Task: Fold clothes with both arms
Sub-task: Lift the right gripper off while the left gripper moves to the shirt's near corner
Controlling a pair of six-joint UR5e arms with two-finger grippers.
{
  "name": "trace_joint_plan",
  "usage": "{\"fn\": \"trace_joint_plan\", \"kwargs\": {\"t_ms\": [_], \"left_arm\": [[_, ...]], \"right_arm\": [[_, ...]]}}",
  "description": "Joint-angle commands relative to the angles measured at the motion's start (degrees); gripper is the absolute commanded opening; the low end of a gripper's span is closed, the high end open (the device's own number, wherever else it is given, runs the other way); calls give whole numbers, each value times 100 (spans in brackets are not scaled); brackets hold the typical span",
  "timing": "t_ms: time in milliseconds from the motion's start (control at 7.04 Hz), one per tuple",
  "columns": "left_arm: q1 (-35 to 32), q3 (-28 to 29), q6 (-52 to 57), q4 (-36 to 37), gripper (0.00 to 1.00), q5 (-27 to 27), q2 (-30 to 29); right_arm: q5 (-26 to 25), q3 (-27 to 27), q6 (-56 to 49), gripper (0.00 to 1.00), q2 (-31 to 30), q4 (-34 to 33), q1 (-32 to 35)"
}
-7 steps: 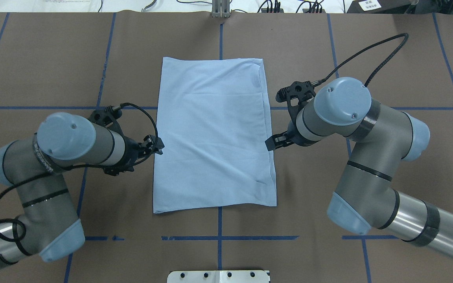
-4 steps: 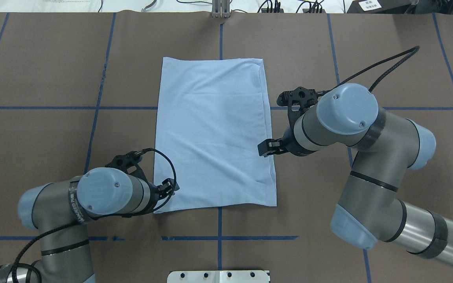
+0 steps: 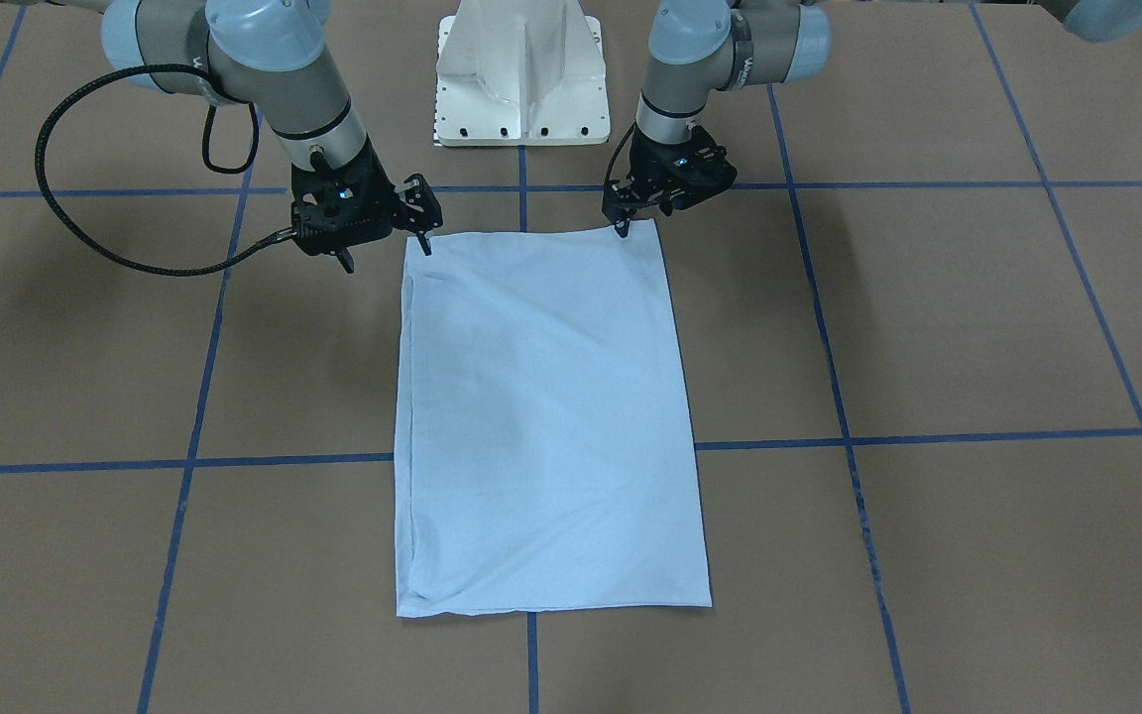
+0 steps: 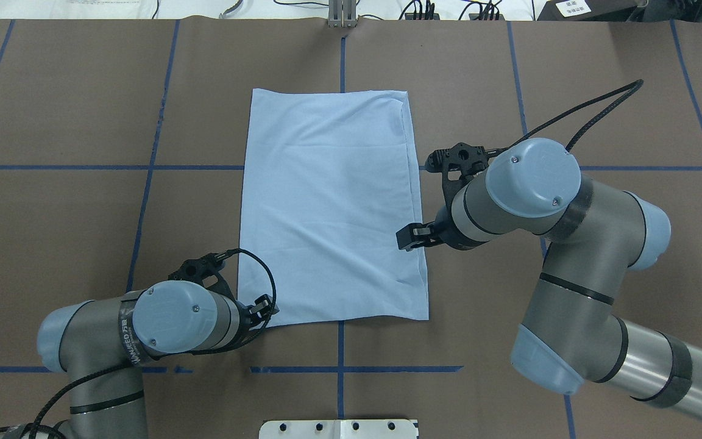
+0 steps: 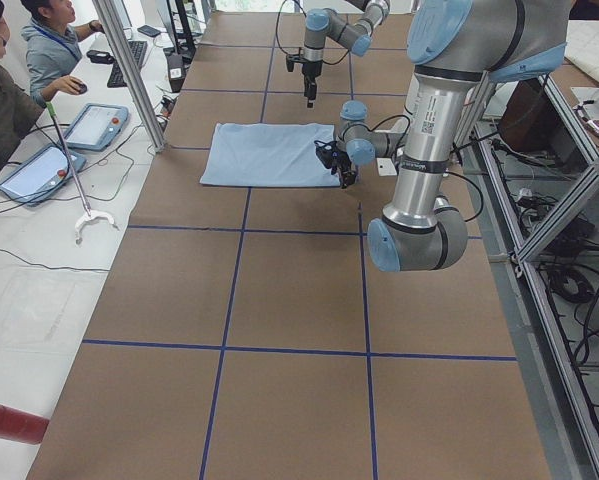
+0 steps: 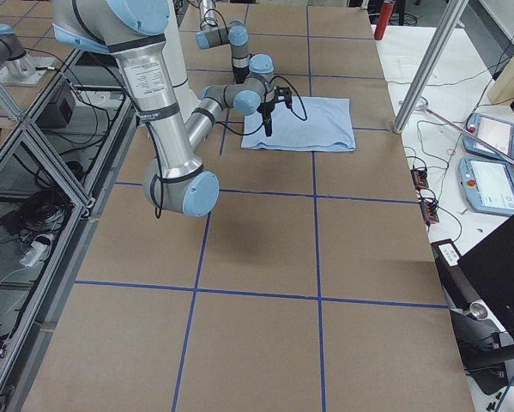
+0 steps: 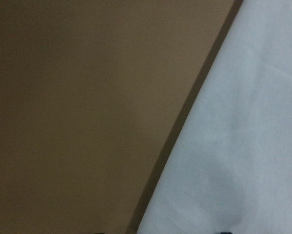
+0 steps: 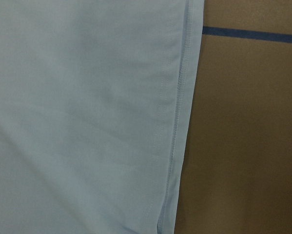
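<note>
The light blue T-shirt (image 4: 333, 207) lies flat on the table, folded into a tall rectangle. Its collar and print are hidden. My left gripper (image 4: 264, 308) is low at the shirt's near-left corner, which also shows in the front view (image 3: 623, 226). Its jaws look open, astride the shirt's edge (image 7: 233, 122). My right gripper (image 4: 407, 238) hangs open and empty above the shirt's right edge, clear of the cloth; the front view shows its spread fingers (image 3: 386, 250). The right wrist view shows the hemmed edge (image 8: 177, 122) below.
The white pedestal base (image 3: 521, 79) stands at the robot's side of the table. Blue tape lines (image 4: 339, 369) cross the brown table cover. Operators (image 5: 54, 50) sit with tablets beyond the table's far side. A red cylinder (image 5: 9, 420) lies at that side's corner.
My left arm swung back along the shirt's left edge to its near corner and lowered there. My right gripper shifted slightly toward the robot and inward over the right edge.
</note>
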Motion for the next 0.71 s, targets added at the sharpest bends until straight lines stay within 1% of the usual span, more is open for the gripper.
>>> {"fn": "trace_joint_plan", "kwargs": {"t_ms": [0, 568], "left_arm": [[-31, -26, -1, 248, 77, 1, -42], [-13, 18, -1, 250, 74, 62, -86]], "right_arm": [[-2, -13, 10, 100, -1, 0, -8], [-11, -48, -8, 100, -10, -9, -17]]}}
